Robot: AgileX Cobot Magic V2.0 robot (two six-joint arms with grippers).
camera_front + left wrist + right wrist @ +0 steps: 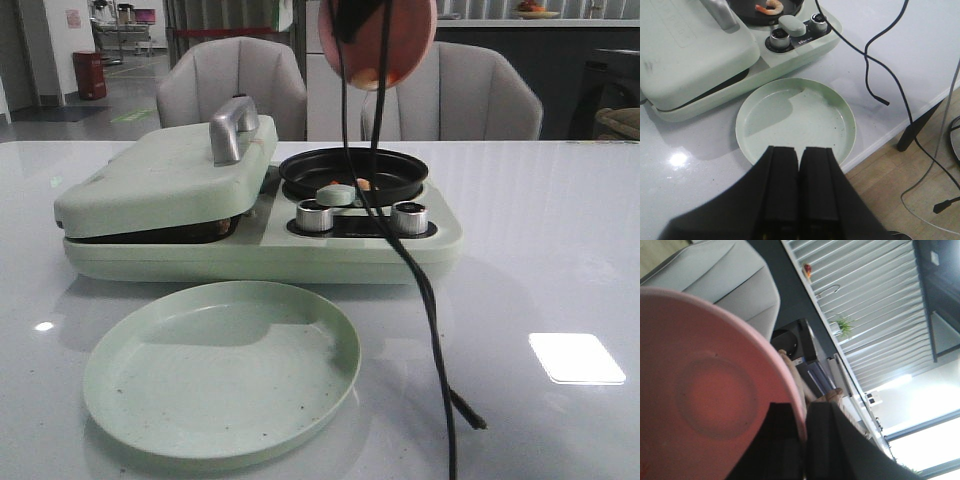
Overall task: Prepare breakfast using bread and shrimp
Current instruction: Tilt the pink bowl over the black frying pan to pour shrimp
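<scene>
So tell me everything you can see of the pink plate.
The pink plate is a round, matte salmon-pink dish with a raised ring on its underside. It is held high above the breakfast maker, tipped on edge, its rim clamped in the right pincer. Something pale orange shows at its lower edge.

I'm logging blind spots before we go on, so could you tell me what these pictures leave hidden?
- Bread: none visible; the breakfast maker's closed lid hides the press in the front view.
- Pink plate: cut off by the front view's top edge.
- Right gripper: shut on the plate rim; arm out of frame.
</scene>
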